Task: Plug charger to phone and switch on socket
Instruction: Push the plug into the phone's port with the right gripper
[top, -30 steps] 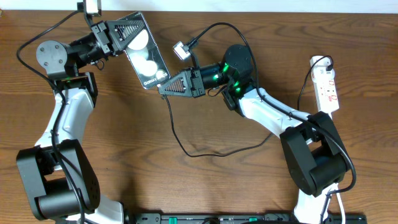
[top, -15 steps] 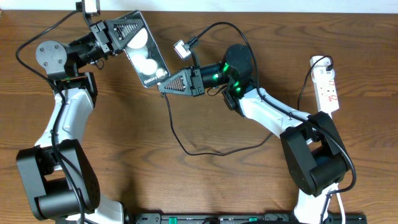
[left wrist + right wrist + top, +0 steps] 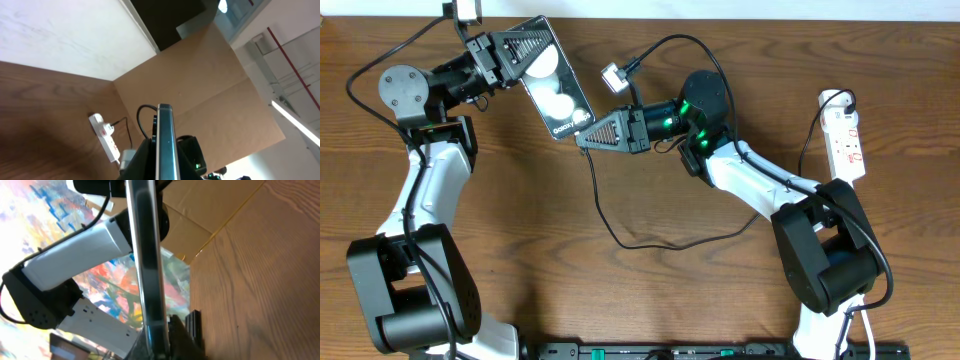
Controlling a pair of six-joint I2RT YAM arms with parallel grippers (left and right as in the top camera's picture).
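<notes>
My left gripper (image 3: pixel 542 48) is shut on the phone (image 3: pixel 560 100), a glossy black slab held off the table at the upper left. The phone shows edge-on in the left wrist view (image 3: pixel 164 135) and the right wrist view (image 3: pixel 145 255). My right gripper (image 3: pixel 584 141) is shut on the charger's plug end, at the phone's lower end. The plug tip is hidden between the fingers. The charger's thin black cable (image 3: pixel 610 225) loops down across the table. The white socket (image 3: pixel 846 140) with red switches lies at the far right, also in the left wrist view (image 3: pixel 104 136).
The right arm's white wrist camera (image 3: pixel 612 78) and its black lead hang above the right gripper. The charger cable runs under the right forearm (image 3: pixel 760 185) towards the socket. A white wall edge borders the table's far side (image 3: pixel 720 8).
The right gripper has shifted very slightly towards the table's far side. The left gripper and phone have not moved.
</notes>
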